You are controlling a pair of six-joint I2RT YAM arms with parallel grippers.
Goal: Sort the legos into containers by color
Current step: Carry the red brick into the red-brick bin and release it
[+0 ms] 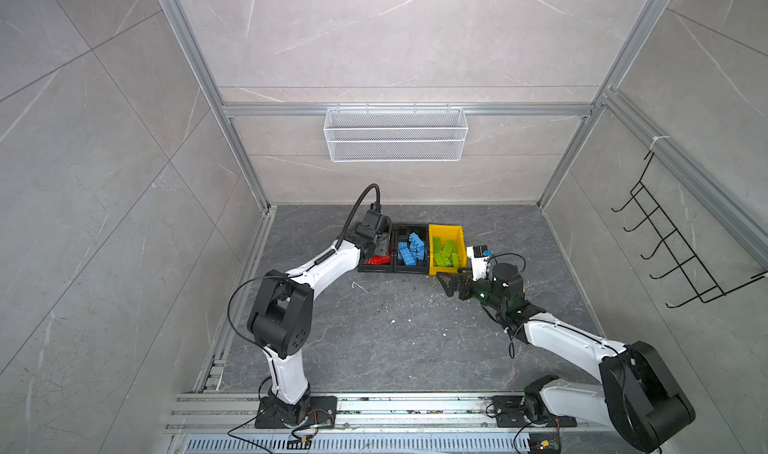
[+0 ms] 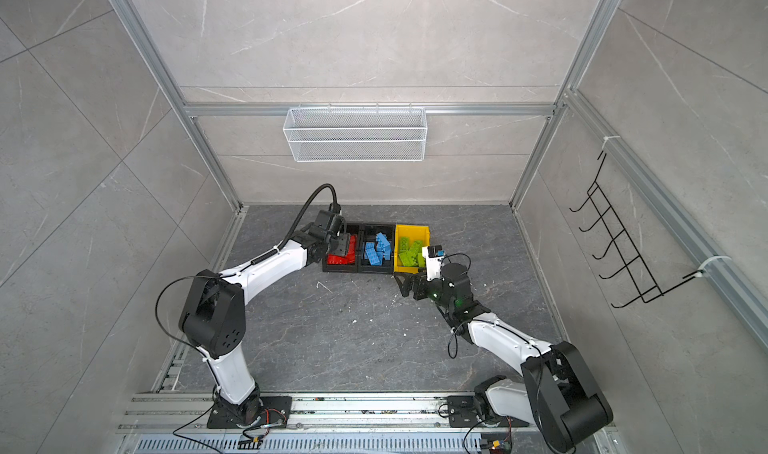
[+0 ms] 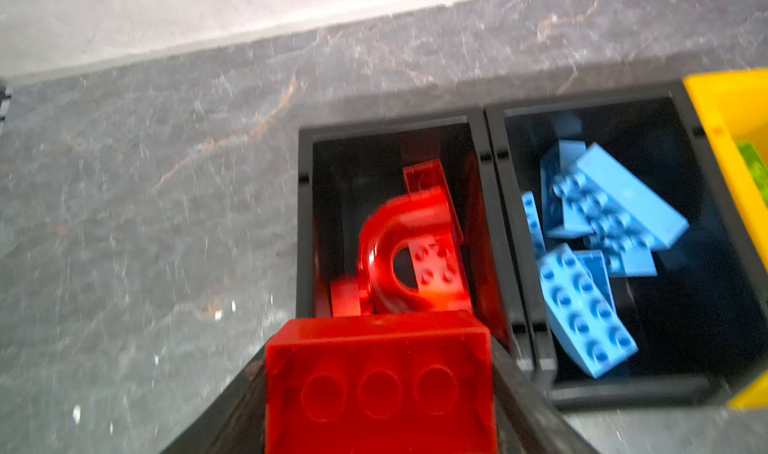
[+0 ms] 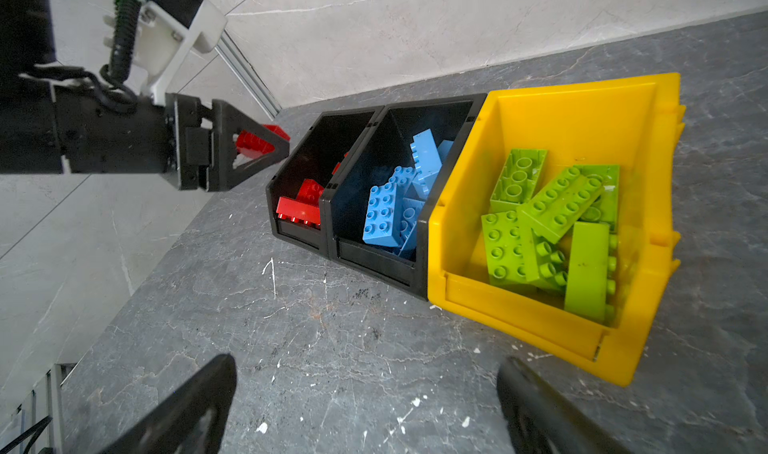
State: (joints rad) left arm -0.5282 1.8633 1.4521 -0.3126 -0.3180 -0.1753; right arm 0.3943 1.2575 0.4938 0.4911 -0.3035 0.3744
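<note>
Left wrist view: left claw point(image 3: 376, 364) clamps red brick point(image 3: 380, 393) over black bin point(image 3: 305, 223) w/ other reds point(image 3: 399, 244), prob. for drop; right claw point(image 4: 368, 366) wide, empty, by yellow bin point(image 4: 540, 98).

Red bricks point(image 4: 297, 211), blue bricks point(image 4: 380, 213), lime-green bricks point(image 4: 561, 206), two black bins point(image 4: 376, 261), yellow bin point(image 4: 519, 321) (grey veined floor point(image 4: 291, 348))

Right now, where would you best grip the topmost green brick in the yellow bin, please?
Pinch the green brick across its long side walls, coming from above: it lies studs-up and uppermost in the yellow bin, with both long walls seemingly free.
</note>
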